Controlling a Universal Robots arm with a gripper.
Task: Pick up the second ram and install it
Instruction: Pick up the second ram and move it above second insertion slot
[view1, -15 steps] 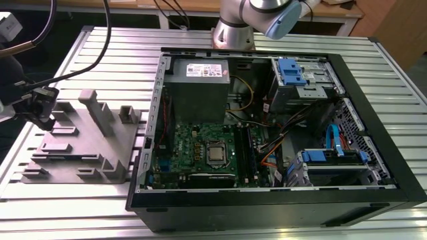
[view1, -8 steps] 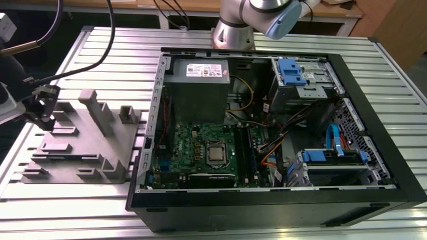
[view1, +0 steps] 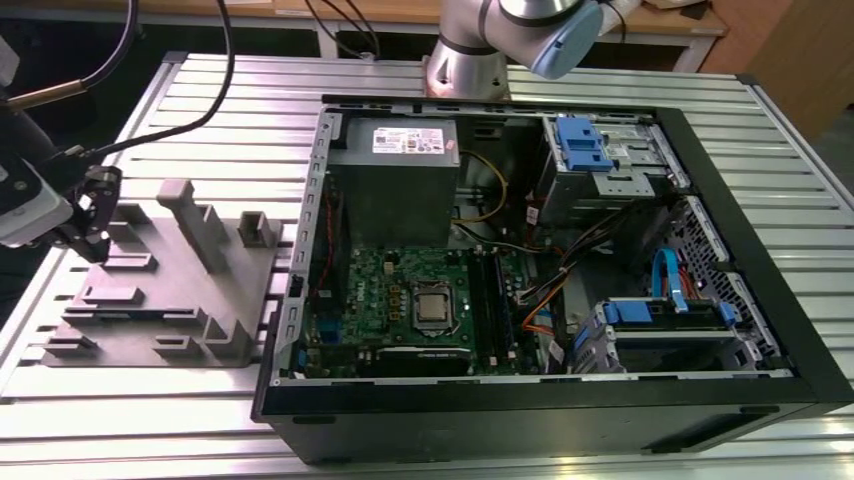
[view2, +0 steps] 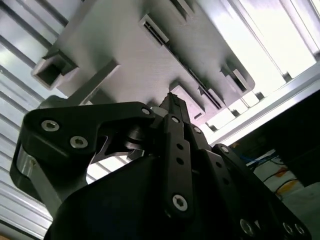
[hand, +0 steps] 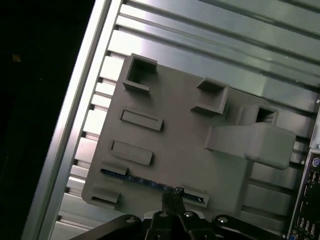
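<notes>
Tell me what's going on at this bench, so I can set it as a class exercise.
A robot arm's black claw hangs over the grey plastic holder block on the ribbed metal table, to the exterior view's left of the open black computer case. The claw's tip is still some way above the long, thin blue-green memory stick, which sits in a slot of the holder. The stick is not yet lifted out. The claw is not touching it.
</notes>
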